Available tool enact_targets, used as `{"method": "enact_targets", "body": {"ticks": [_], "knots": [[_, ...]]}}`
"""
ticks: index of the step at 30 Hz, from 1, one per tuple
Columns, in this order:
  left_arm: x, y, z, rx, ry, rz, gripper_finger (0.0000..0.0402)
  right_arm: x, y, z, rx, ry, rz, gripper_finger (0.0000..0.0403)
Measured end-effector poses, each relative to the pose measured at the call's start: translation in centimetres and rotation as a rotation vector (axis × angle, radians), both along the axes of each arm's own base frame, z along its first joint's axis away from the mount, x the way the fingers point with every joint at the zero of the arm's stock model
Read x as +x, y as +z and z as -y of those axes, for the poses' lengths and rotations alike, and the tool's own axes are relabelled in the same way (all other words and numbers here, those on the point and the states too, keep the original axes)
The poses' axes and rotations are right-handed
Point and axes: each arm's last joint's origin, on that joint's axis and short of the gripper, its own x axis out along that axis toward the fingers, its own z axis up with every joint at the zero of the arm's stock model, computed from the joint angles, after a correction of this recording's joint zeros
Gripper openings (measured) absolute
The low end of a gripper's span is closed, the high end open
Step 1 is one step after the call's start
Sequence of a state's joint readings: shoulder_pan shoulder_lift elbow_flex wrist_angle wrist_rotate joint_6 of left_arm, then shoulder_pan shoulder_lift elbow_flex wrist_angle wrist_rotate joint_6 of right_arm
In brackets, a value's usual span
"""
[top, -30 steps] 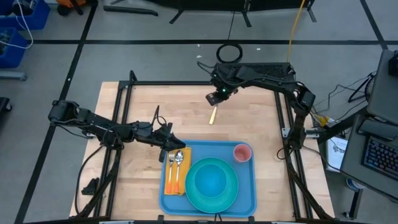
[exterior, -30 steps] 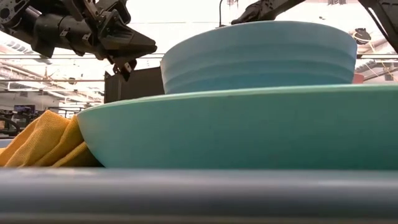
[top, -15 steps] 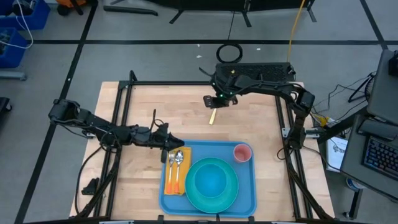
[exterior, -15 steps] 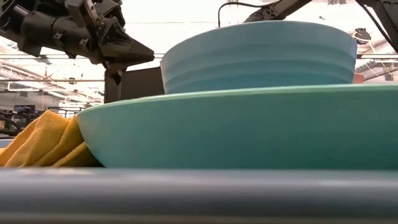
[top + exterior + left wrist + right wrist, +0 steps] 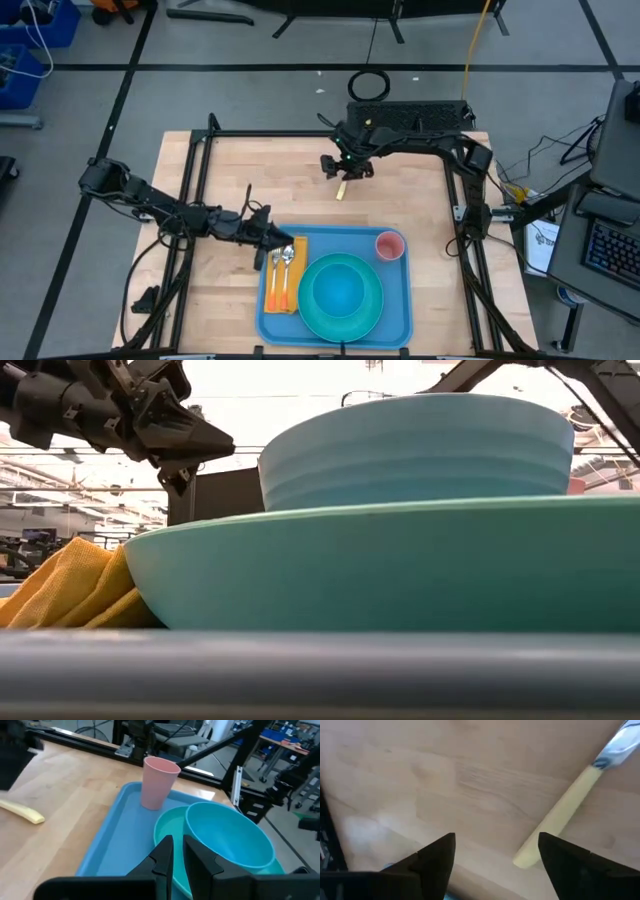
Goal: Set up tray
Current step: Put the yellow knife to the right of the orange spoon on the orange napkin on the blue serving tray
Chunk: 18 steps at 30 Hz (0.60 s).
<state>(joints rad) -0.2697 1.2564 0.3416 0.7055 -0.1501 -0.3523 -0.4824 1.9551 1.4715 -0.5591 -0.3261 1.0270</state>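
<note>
The tray sits at the table's near edge, holding a plate with a bowl in it, a napkin carrying 2 utensils, and a pink cup. The missing piece looks to be the knife, lying on bare wood well apart from the tray, toward the far side. The right gripper hovers directly above it with fingers spread wide, holding nothing; the yellow handle runs slantwise just beside 1 finger, so the jaws probably need turning to straddle it. The left gripper, pressed nearly together and holding nothing visible, waits over the tray's napkin corner, far from the knife.
</note>
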Motion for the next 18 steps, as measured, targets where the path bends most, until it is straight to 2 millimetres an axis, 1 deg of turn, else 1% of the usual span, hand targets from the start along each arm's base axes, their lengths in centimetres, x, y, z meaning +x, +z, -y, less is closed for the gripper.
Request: {"method": "enact_targets", "body": {"ticks": [3,8,12,18], "knots": [[-0.1,0.0,0.3,0.005,-0.018,-0.001,0.0044,0.3,-0.9,0.1,0.025,0.005,-0.002,0.0275],[-0.2,-0.1,0.6,0.012,-0.032,-0.008,0.0044,0.0,-1.0,0.4,0.01,0.021,-0.008,0.0264],[-0.3,-0.3,0.8,0.027,-0.035,-0.025,0.0044,-0.6,-1.0,0.5,0.008,0.015,-0.068,0.0255],[-0.3,-0.4,0.8,0.031,-0.036,-0.033,0.0044,-1.1,-1.2,0.5,0.001,0.003,-0.127,0.0249]]}}
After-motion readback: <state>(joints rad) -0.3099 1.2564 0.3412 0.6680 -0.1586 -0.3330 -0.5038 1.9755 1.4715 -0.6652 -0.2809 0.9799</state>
